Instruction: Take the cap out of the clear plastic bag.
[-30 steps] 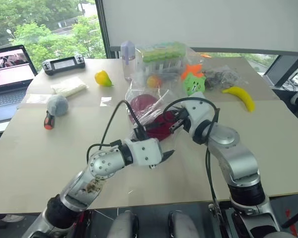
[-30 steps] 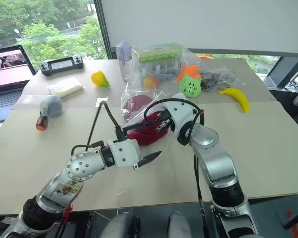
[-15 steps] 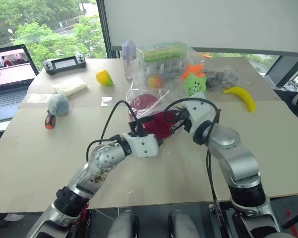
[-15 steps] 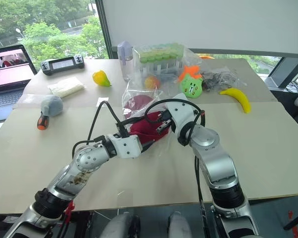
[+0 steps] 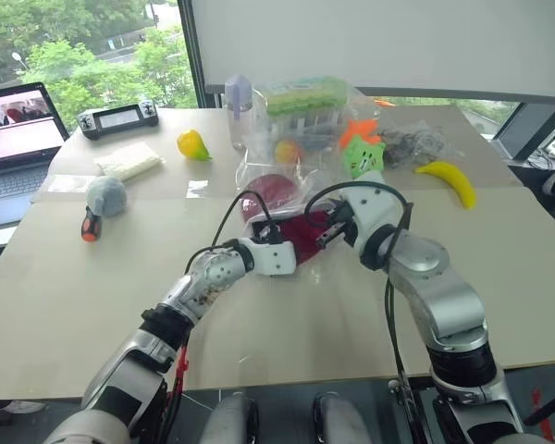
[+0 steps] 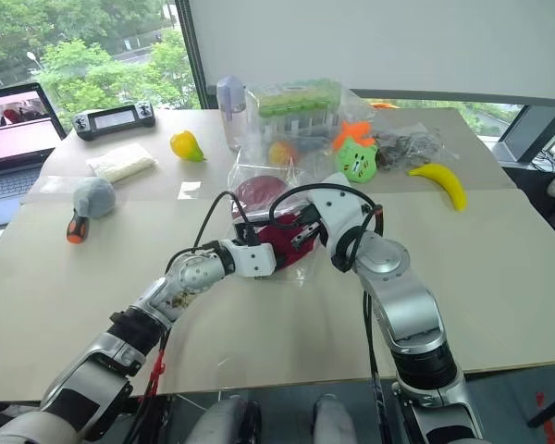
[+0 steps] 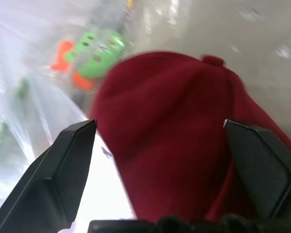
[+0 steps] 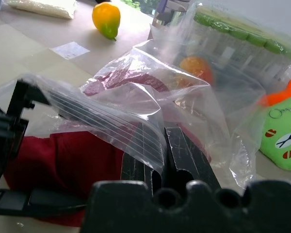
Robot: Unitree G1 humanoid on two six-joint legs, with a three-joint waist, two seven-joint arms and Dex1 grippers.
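Observation:
The maroon cap (image 5: 301,233) lies inside the clear plastic bag (image 5: 276,178) at the middle of the table. My left gripper (image 7: 159,125) is open and reaches into the bag's mouth, with one black finger (image 7: 70,160) on each side of the cap (image 7: 169,136). Whether the fingers touch the fabric I cannot tell. My right gripper (image 8: 161,138) is shut on the bag's upper edge (image 8: 111,126) and holds that edge lifted just above the cap (image 8: 63,160). In the left eye view the right gripper (image 5: 326,229) sits at the bag's right side, close to the left gripper (image 5: 294,252).
Behind the bag stand a lilac-topped bottle (image 5: 238,106), a bagged rack of green-topped tubes (image 5: 305,100) and a green and orange plush (image 5: 361,153). A banana (image 5: 449,180) lies to the right. On the left are a laptop (image 5: 14,139), a controller (image 5: 120,117), a yellow fruit (image 5: 192,145) and a grey ball (image 5: 106,195).
My left arm has stretched forward and a little down, bringing its open gripper from the table's near side into the bag's mouth around the cap. The right gripper has kept still.

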